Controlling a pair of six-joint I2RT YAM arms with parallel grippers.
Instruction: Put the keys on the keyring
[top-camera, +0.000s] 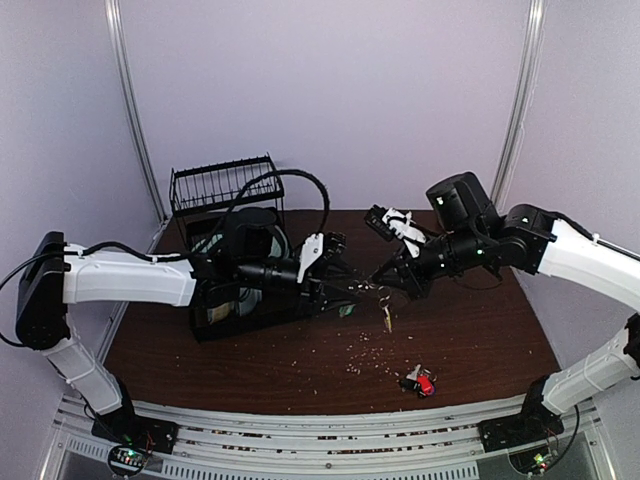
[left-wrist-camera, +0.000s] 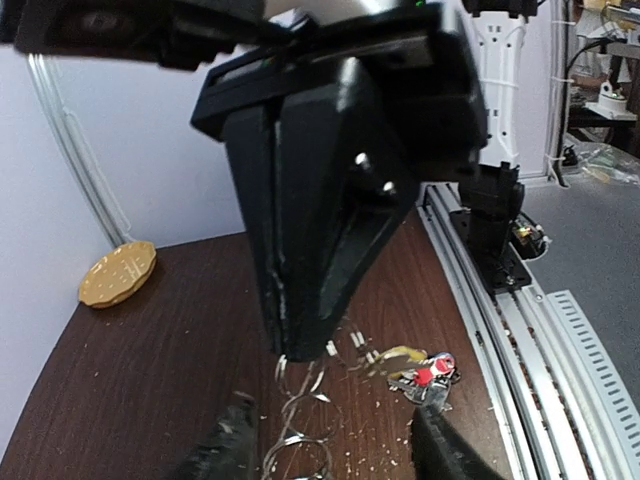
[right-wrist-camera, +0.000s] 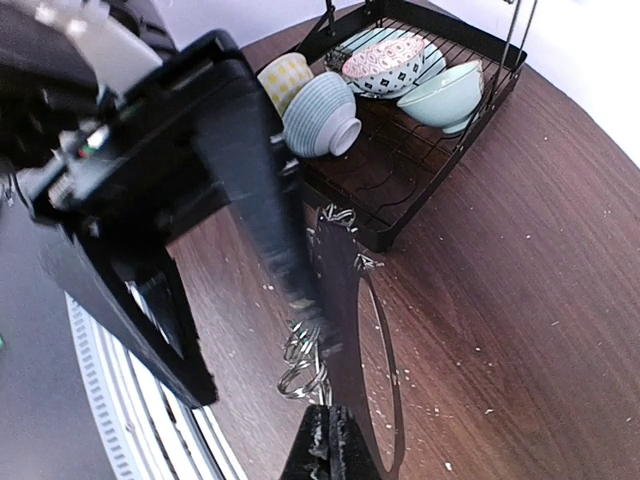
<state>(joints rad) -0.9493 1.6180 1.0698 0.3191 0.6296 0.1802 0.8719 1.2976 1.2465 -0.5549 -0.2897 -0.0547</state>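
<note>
Right gripper (left-wrist-camera: 298, 348): fingers pressed together on the wavy keyring (left-wrist-camera: 300, 405), holding it in the air above the table (top-camera: 480, 330).
Left gripper (left-wrist-camera: 330, 450): fingers spread, one on each side of the ring's lower loops, gripping nothing.
Yellow-tagged key (left-wrist-camera: 388, 360): appears to hang from the ring; the attachment itself is too small to confirm.
Loose keys (top-camera: 419, 381): red-tagged cluster lying on the table, well apart from the ring.
Risk, slip: a narrow pinch on thin wire may let the ring twist or drop.
Risk, knock: the left fingers closing off-centre could push the ring aside and shake the hanging key loose.
</note>
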